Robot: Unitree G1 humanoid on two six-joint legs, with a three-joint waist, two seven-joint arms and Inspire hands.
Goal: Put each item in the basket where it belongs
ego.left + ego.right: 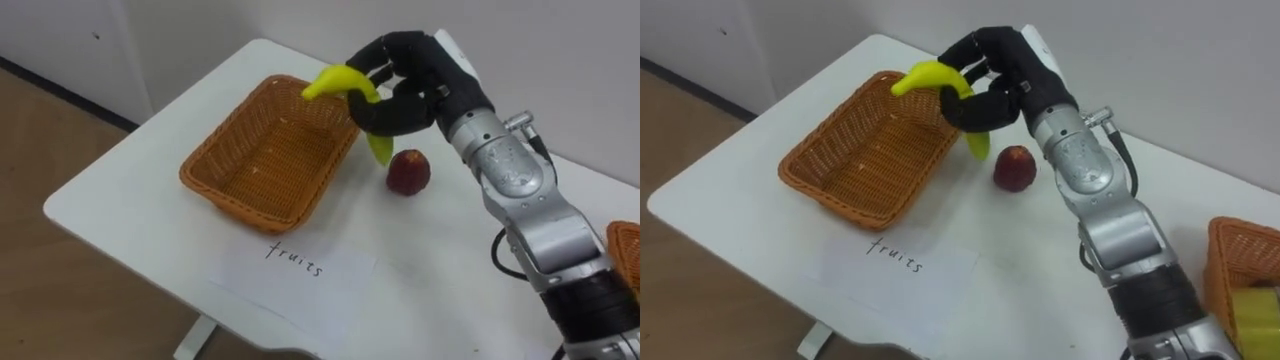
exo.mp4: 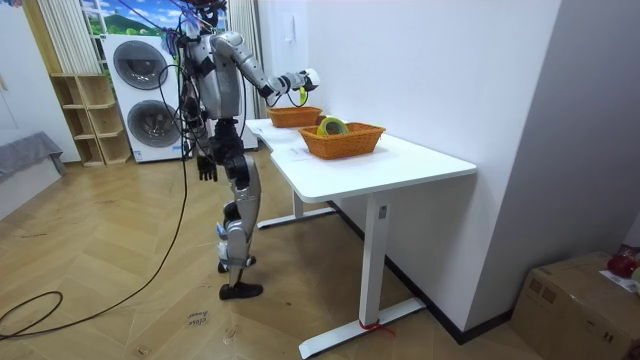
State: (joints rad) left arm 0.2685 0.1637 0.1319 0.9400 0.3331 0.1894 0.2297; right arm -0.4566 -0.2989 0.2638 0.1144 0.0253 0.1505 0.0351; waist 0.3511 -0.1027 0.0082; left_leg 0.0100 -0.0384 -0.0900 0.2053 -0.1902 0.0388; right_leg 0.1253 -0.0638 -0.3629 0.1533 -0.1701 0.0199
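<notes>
A yellow banana (image 1: 349, 96) (image 1: 940, 88) hangs over the right rim of the empty wicker fruit basket (image 1: 262, 150) (image 1: 855, 148). My right hand (image 1: 412, 88) (image 1: 1000, 78) is curled round the banana, above the basket's far right corner. A red apple (image 1: 408, 172) (image 1: 1014, 167) lies on the white table just right of the basket, below the hand. In the room view my right hand (image 2: 293, 82) is stretched out over the far basket (image 2: 294, 116), and my left hand (image 2: 207, 167) hangs at my side. I stand at the table's long front side.
A paper sheet marked "fruits" (image 1: 295, 262) lies in front of the basket. A second wicker basket (image 1: 1240, 280) (image 2: 341, 139) sits at the right with yellow and green items inside. The table edge (image 1: 110, 240) runs close at the left; a wall stands behind.
</notes>
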